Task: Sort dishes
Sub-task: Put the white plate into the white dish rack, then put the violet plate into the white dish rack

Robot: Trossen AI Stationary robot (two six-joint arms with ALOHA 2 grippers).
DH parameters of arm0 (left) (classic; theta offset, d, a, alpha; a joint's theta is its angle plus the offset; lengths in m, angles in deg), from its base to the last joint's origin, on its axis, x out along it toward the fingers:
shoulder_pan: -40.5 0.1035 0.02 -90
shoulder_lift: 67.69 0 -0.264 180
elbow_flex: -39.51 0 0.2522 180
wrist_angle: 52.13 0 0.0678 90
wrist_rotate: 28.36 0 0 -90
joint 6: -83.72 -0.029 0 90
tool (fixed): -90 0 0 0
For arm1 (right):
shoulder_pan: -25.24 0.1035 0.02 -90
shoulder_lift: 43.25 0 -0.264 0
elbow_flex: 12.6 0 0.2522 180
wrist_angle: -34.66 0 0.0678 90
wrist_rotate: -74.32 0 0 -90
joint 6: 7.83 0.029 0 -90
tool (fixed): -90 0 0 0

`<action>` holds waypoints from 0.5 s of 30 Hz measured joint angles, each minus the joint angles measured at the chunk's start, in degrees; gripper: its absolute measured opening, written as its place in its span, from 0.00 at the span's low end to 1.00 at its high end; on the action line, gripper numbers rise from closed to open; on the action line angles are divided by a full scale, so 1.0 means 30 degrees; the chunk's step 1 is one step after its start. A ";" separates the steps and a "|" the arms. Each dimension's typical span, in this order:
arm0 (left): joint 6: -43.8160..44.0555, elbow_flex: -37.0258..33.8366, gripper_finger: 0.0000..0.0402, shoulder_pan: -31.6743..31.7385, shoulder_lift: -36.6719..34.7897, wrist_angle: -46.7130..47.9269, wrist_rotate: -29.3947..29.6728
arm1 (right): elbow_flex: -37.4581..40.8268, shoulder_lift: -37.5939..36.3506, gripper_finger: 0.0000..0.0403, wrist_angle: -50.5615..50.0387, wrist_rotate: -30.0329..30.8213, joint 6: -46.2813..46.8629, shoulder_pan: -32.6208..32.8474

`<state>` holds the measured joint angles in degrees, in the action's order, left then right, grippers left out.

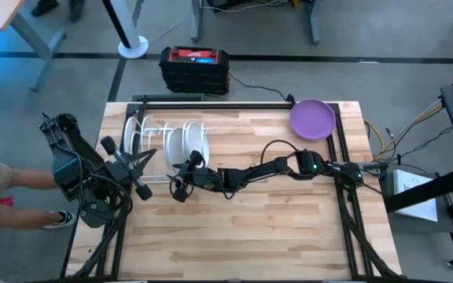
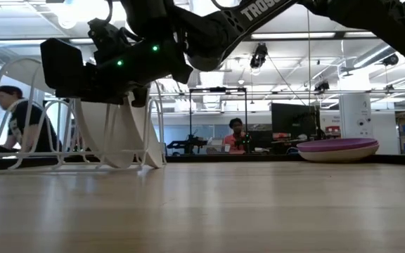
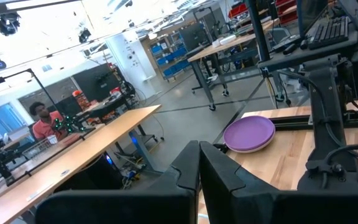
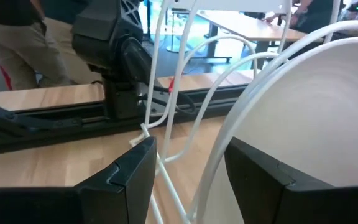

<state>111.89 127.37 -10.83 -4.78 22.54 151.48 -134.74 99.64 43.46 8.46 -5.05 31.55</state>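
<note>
White dishes (image 1: 189, 141) half-hidden in rack (image 1: 144, 137); right tool (image 1: 185, 174) wide, left tool (image 1: 138, 167) narrow.

Overhead looks straight down; low view skims tabletop; both share the purple plate (image 1: 313, 119).

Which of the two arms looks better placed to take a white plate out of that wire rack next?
Probably the right. Its gripper is stretched across the table to the rack, fingers open beside a standing white plate. The left gripper waits shut at the table's left edge.
</note>
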 joint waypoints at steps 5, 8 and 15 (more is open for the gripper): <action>0.0002 0.0000 0.00 0.0000 0.0000 0.0002 0.0006 | 0.0000 -0.0001 0.45 -0.0245 -0.0002 -0.0608 0.0000; 0.0002 0.0000 0.00 -0.0007 0.0000 -0.0003 0.0006 | 0.0000 -0.0001 0.45 -0.0597 0.0000 -0.0666 0.0000; 0.0008 0.0000 0.00 -0.0004 0.0000 -0.0003 0.0006 | -0.0007 -0.0001 0.56 -0.0881 0.0157 -0.1156 -0.0015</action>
<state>111.92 127.37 -10.84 -4.78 22.53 151.50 -134.76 99.64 40.81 8.93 -8.52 31.51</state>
